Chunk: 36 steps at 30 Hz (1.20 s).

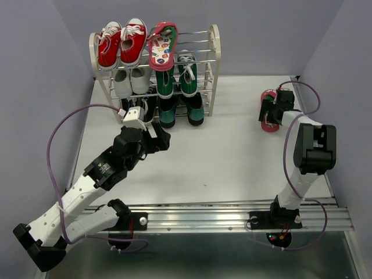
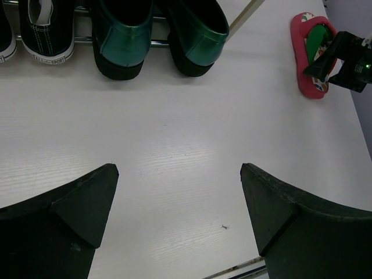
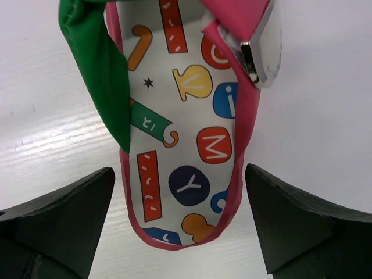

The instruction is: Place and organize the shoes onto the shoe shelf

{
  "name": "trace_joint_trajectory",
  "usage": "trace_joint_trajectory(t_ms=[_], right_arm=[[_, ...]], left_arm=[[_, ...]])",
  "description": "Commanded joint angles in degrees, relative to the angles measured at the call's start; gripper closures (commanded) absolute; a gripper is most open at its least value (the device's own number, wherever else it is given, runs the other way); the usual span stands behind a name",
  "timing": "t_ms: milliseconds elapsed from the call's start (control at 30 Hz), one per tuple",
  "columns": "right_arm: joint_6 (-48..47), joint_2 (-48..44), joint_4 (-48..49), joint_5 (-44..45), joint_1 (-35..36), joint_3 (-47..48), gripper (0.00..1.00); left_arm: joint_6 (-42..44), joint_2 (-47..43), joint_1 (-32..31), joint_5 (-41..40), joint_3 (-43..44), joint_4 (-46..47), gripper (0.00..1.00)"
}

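Pink-red flip-flop (image 3: 186, 145) with a white, letter-printed footbed is seen flat on the white table (image 1: 232, 157), right under the right gripper (image 3: 180, 171), whose jaws are spread wide on both sides of it, nothing held. Its long side is pointed straight ahead. The left gripper (image 2: 179, 168), also wide open and empty, is found far off by the cream three-tier shoe shelf (image 1: 214, 64). Bare table is seen around the flip-flop.

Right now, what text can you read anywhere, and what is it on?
"SPORT": heel strip of the black sneaker on the bottom tier.
"V", "i", "M", "Y": separate letters printed on the flip-flop footbed.
Metal tag on its strap: engraving too blurred to read.
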Motion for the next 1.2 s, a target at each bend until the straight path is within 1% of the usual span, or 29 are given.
trace_joint_trajectory(t_ms=[0,167,367,567,633,667,700,733,800,900,967,1000,1033,1100,1133,1167], right_arm=[[-2.00,0.84,8.13,-0.56,-0.20,1.58,0.00],[-2.08,4.52,8.14,1.02,-0.20,4.74,0.00],[-1.21,7.60,8.05,3.48,-0.72,5.19,0.00],[0.64,7.61,14.02,1.20,-1.25,3.52,0.01],[1.25,6.99,14.03,1.11,-1.25,3.43,0.16],[1.52,6.47,14.11,1.02,-1.25,3.17,0.27],[1.95,5.59,14.20,1.02,-1.25,2.73,0.46],[2.31,4.71,14.38,1.46,-1.25,2.29,0.73],[3.19,0.77,14.38,1.38,-1.25,0.80,0.85],[4.24,-5.82,12.80,0.32,-1.25,-0.44,0.91],[6.16,-9.25,9.66,-0.64,-1.25,-0.09,0.92],[6.87,-12.66,8.94,-1.43,-1.25,0.26,0.92],[7.23,-14.52,8.58,-4.57,-1.25,0.70,0.96],[8.98,-19.26,5.51,-7.49,-1.25,1.14,0.96],[9.25,-20.68,3.33,-12.03,-1.25,2.54,0.96],[9.78,-22.00,2.17,-13.73,-1.25,3.42,0.96]], left_arm=[[0.51,-0.91,-0.21,-2.14,0.33,0.05,0.01],[0.24,-0.74,-0.21,-3.02,0.15,-0.21,0.01],[0.15,-0.91,-0.21,-3.81,0.33,-0.39,0.01],[0.33,-0.74,-0.21,-4.17,0.15,0.05,0.01],[0.42,-0.56,-0.21,-4.26,0.24,-0.30,0.01],[0.24,-0.56,-0.21,-4.34,0.24,-0.39,0.01],[0.15,-0.39,-0.21,-4.43,0.15,-0.48,0.01],[0.15,-0.30,-0.21,-4.52,0.24,-0.56,0.01],[-0.02,-0.21,-0.21,-4.70,0.15,-0.74,0.01],[-0.11,-0.04,-0.21,-5.05,0.24,-0.56,0.01],[-0.11,0.23,-0.21,-5.22,0.24,-0.48,0.01],[-0.11,0.32,-0.21,-5.22,0.33,-0.56,0.01],[-0.20,0.58,-0.21,-5.48,0.50,-0.65,0.01],[-0.37,0.76,-0.21,-5.84,0.50,-0.83,0.01],[-0.55,1.02,-0.21,-6.19,0.50,-1.00,0.01],[-0.55,1.02,-0.21,-6.19,0.50,-1.09,0.01]])
